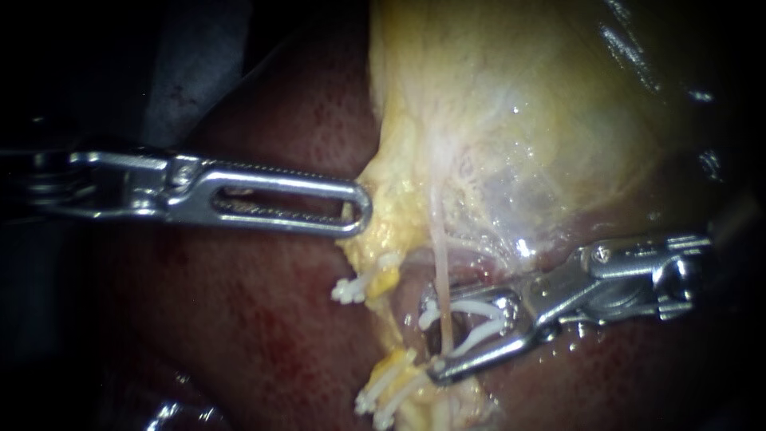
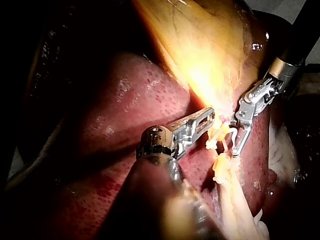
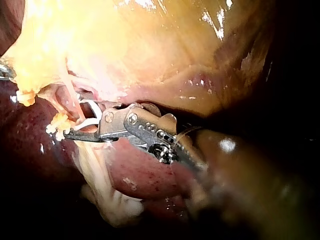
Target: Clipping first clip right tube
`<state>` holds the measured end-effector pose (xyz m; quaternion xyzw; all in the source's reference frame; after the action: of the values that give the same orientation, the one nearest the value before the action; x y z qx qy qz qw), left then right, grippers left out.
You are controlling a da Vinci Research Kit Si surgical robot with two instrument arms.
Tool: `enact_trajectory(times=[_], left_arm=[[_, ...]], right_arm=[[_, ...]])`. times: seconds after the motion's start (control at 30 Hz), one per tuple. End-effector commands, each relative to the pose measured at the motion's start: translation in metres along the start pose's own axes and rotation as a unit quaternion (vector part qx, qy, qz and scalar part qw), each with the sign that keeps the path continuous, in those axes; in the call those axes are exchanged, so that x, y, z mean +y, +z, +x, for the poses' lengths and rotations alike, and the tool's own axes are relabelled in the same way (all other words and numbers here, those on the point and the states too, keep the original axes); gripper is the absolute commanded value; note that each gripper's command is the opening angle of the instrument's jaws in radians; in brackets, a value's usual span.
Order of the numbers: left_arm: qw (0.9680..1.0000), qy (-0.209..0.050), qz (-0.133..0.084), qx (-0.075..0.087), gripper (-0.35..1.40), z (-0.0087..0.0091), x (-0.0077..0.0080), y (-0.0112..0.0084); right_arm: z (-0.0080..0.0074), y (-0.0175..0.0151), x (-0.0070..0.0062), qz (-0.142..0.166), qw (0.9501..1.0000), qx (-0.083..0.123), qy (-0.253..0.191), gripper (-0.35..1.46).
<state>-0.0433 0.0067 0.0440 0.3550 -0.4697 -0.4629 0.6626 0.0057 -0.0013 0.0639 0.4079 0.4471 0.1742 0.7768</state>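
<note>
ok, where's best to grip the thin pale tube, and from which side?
Probably the bare stretch of the thin pale tube under the yellowish gallbladder, from the right, square across: it runs taut and upright there, free of fat. The right instrument straddles it with a white V-shaped clip.

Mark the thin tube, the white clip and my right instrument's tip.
thin tube (image 1: pixel 439 255): endoscope view, mid-strand above the jaws.
white clip (image 1: pixel 475 306): endoscope view, its upper leg.
right instrument (image 1: pixel 432 338): endoscope view, midway between its jaw tips.

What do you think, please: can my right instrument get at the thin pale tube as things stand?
Probably yes: the right instrument holds a white clip astride the tube, and nothing else lies between.
</note>
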Motion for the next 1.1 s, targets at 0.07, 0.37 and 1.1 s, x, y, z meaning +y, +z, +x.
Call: enact_trajectory(times=[0.07,0.37,1.1], left_arm=[[1.0000,0.000,0.000,0.000,-0.35,0.0000,0.0000,0.0000],[1.0000,0.000,0.000,0.000,-0.35,0.0000,0.0000,0.0000],[1.0000,0.000,0.000,0.000,-0.35,-0.0001,0.0000,0.0000]], right_arm=[[0.0001,0.0000,0.0000,0.000,1.0000,0.001,0.008,0.42],[0.0003,-0.0005,-0.0001,0.013,0.9996,-0.005,0.025,-0.01],[0.0000,-0.0010,-0.0002,0.031,0.9986,-0.016,0.041,-0.33]])
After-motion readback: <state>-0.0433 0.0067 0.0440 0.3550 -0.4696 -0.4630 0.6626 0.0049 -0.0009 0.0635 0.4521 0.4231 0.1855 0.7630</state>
